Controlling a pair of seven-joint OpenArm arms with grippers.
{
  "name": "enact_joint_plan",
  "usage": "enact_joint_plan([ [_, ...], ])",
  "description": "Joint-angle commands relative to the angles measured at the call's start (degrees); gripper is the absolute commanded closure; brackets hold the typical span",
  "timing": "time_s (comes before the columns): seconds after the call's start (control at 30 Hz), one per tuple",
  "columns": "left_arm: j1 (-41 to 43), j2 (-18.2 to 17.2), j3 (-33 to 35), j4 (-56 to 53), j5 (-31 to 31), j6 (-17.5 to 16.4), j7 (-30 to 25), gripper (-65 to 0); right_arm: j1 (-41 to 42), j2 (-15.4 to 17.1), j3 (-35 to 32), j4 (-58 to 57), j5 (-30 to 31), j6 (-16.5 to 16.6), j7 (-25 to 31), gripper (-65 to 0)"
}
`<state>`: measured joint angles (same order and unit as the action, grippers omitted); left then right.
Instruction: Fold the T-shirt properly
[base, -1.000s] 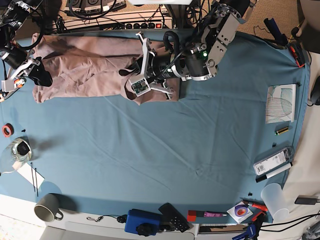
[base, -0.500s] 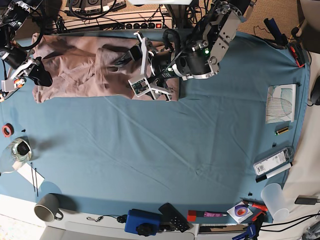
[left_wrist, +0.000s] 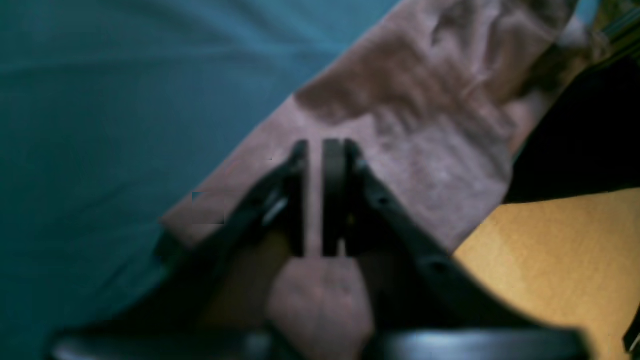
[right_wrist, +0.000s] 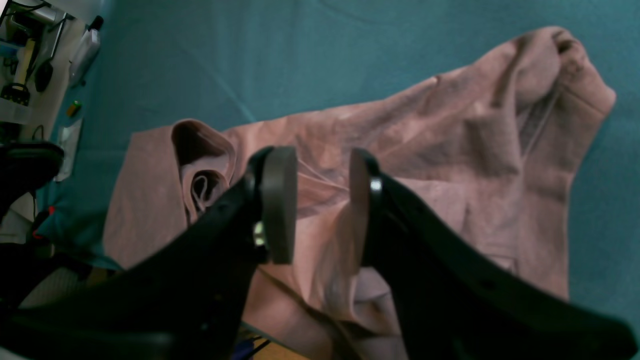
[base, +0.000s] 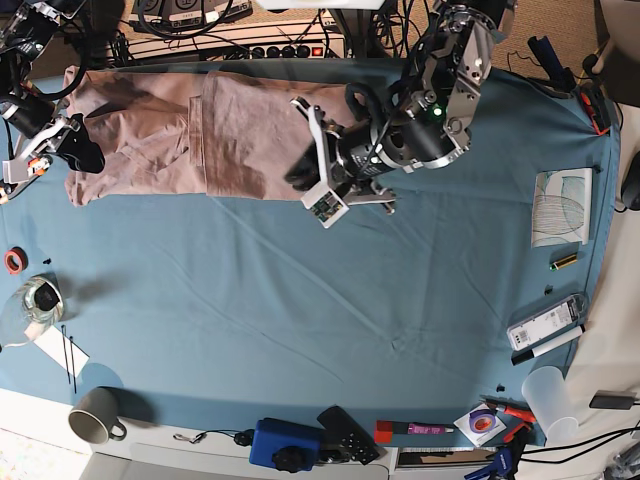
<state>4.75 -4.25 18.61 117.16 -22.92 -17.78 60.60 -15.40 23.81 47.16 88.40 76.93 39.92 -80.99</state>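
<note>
The dusty-pink T-shirt (base: 150, 140) lies at the back left of the teal table cover (base: 350, 300), with one part folded over as a smooth flap (base: 260, 130). My left gripper (base: 300, 180) hovers high over the flap's right front edge. In the blurred left wrist view its jaws (left_wrist: 320, 145) are shut above the T-shirt (left_wrist: 425, 125), and nothing shows clearly pinched. My right gripper (base: 78, 150) hovers high over the shirt's left edge. Its jaws (right_wrist: 317, 155) stand apart over the wrinkled T-shirt (right_wrist: 450, 150), and a raised fold lies well below the pads.
A grey mug (base: 95, 415), a glass (base: 35, 300) and a red tape roll (base: 14, 260) stand at the left. A blue box (base: 285, 445), a plastic cup (base: 550, 400), markers and a printed sheet (base: 562, 205) line the front and right edges. Cables run behind the table.
My left gripper carried the shirt's right part over, let it go and shut again. It has moved right and toward the front, off the flap. The right arm has not moved.
</note>
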Motion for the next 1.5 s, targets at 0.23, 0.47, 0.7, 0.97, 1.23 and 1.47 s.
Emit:
enact_joint_plan([
  [0.23,3.0,-2.1,-4.2,1.6,-1.8,0.0,2.0,0.0,3.6,1.7,6.3,0.9,-1.5,0.1,1.0,-17.0],
  [0.47,7.9,-2.8,-6.9,2.2,-5.5,-1.3,1.9,0.0,2.7,2.8,7.4,0.8,-2.6,0.1,1.0,-27.0],
  [0.7,10.9,-2.7,-6.9,2.3,-6.8,-4.7,1.7,0.0,-0.8,3.8,7.0,0.8,-4.5,0.1,1.0,-29.1],
  [0.97,12.6,-2.4,-6.9,2.3,-7.4,-4.7,1.5,0.0,-0.4,3.7,6.9,0.0,-18.7,0.1,10.0,-29.0],
  [1.23,12.6,-2.4,-6.9,2.3,-7.3,-4.8,1.4,0.0,4.2,4.2,6.9,-11.9,-17.4,0.1,5.5,-29.0],
  [1.47,12.5,-2.4,-6.9,2.3,-7.3,-4.8,1.1,0.0,7.0,8.5,4.7,-26.8,-0.9,0.1,1.0,-29.0],
])
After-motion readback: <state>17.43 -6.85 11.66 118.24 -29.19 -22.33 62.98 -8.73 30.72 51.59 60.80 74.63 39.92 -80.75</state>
